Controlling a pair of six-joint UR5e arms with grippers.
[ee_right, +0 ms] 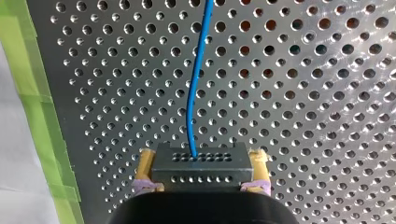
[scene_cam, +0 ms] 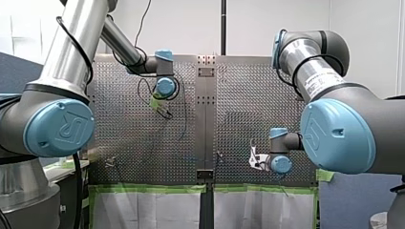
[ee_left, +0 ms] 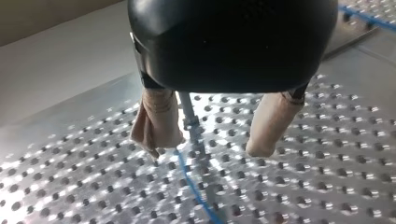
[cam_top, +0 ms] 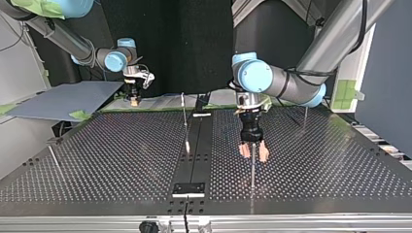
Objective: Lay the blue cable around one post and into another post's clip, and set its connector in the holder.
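My left gripper point(ee_left: 208, 149) is open, its beige pads point(ee_left: 156, 121) on either side of a thin metal post point(ee_left: 190, 122). The blue cable point(ee_left: 187, 173) runs along the perforated table past that post's foot. In the top view the left gripper point(cam_top: 253, 150) hangs over the same post point(cam_top: 252, 170), right of the middle strip. My right gripper point(ee_right: 201, 161) is shut on the black connector point(ee_right: 201, 171), yellow pads on both its sides. From the connector the blue cable point(ee_right: 194, 93) leads ahead over the table. In the top view the right gripper point(cam_top: 133, 99) sits at the upper left.
More thin posts stand at the top view's middle point(cam_top: 184, 121), far right point(cam_top: 304, 116) and left point(cam_top: 53, 156). A black plate point(cam_top: 189, 189) lies on the middle strip near that view's front edge. Green tape point(ee_right: 28, 93) lines the table edge beside my right gripper.
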